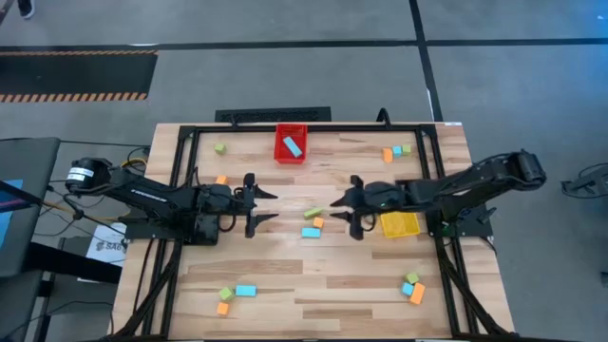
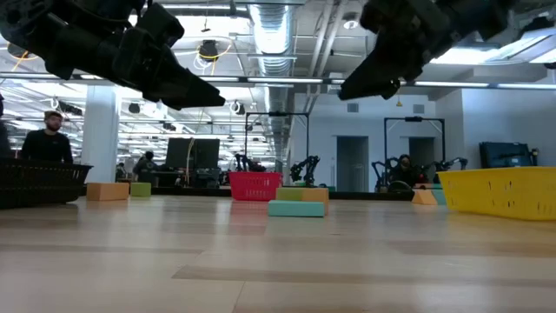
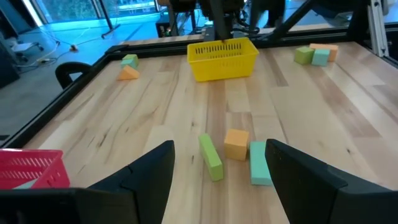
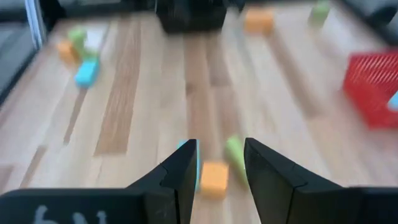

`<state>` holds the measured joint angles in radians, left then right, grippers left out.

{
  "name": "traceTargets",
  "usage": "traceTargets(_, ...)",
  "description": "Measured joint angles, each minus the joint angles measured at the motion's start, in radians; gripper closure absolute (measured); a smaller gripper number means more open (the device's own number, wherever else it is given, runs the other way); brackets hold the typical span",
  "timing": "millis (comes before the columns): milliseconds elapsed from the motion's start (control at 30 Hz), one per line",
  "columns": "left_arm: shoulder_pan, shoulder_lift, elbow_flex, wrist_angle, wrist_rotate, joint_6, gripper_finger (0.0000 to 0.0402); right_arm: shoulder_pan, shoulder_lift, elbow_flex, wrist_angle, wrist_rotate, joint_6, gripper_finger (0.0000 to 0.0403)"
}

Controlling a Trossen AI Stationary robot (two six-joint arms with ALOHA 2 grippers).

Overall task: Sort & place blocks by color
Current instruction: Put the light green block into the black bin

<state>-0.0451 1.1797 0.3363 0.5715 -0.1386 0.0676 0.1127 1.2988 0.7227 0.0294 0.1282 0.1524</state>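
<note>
Three blocks lie together mid-table: a yellow-green bar [image 1: 313,211], an orange cube [image 1: 318,222] and a light-blue bar [image 1: 310,232]. My left gripper [image 1: 269,206] hovers open just left of them. My right gripper [image 1: 336,212] hovers open just right of them. Both hang above the tabletop in the low view, left gripper [image 2: 213,90], right gripper [image 2: 347,90]. In the left wrist view the green bar [image 3: 211,157], orange cube [image 3: 237,144] and blue bar [image 3: 259,163] lie ahead of my left gripper [image 3: 219,148]. In the right wrist view the orange cube [image 4: 214,179] lies ahead of the gap of my right gripper [image 4: 221,149].
A red bin [image 1: 284,155] at the far edge holds a light-blue block [image 1: 293,146]. A yellow bin [image 1: 400,224] sits under the right arm. More blocks lie far-left [image 1: 219,148], far-right [image 1: 397,151], near-left [image 1: 236,295] and near-right [image 1: 413,288]. A black basket [image 2: 39,181] shows at the low view's left.
</note>
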Motion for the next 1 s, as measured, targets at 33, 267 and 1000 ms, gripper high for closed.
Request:
traceTargets(33, 0.0, 0.0, 0.0, -0.002, 0.0, 0.009, 0.0162, 0.011, 0.021, 0.034, -0.055, 0.0, 0.018, 0.0249)
traceTargets(267, 0.004, 0.0, 0.0, -0.019, -0.028, 0.097, 0.0162, 0.083, 0.143, 0.252, -0.529, -0.084, 0.199, 0.0249)
traceTargets(1000, 0.192, 0.0, 0.001, 0.102, -0.012, 0.105, 0.0162, 0.47, 0.186, 0.185, -0.988, -0.287, 1.115, 0.0189)
